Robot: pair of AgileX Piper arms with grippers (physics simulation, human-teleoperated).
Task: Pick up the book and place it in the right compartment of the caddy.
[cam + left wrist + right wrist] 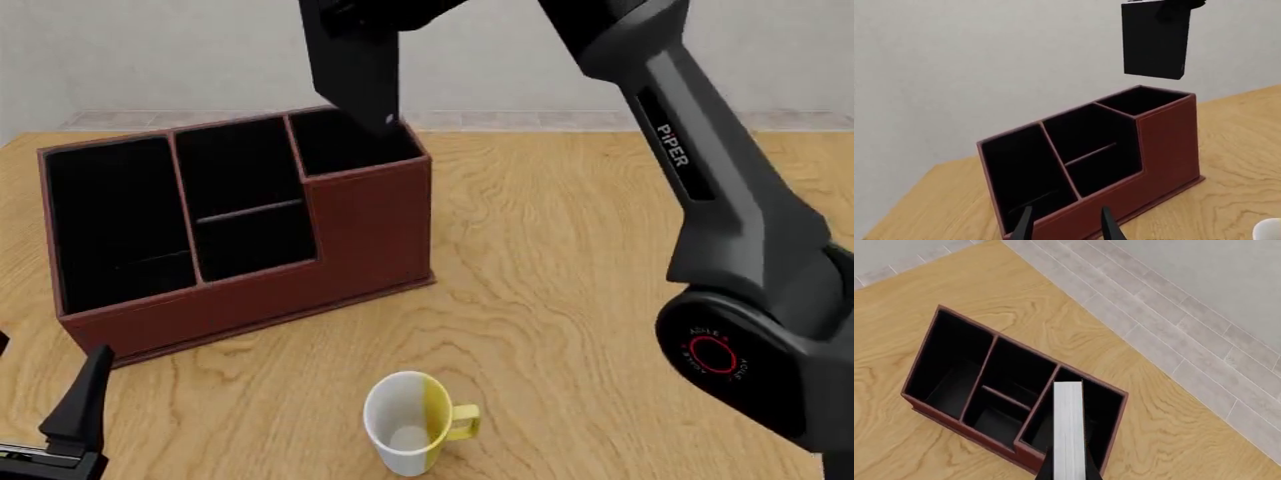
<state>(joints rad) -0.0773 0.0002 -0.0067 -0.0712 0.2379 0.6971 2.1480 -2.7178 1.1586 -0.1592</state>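
We see the right pincer (1179, 6) pinching a black book (1154, 40), white page edge, hanging below it over the caddy's (360, 235) right compartment (350, 143).

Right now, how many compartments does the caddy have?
3. In the caddy: a wide slot at the left end, a shelf-divided middle slot, and the small right compartment, above which the right hand holds the book.

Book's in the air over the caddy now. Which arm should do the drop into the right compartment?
Right. The right gripper already holds the book upright above the right compartment of the caddy. The left gripper is open and low, in front of the caddy's wide end.
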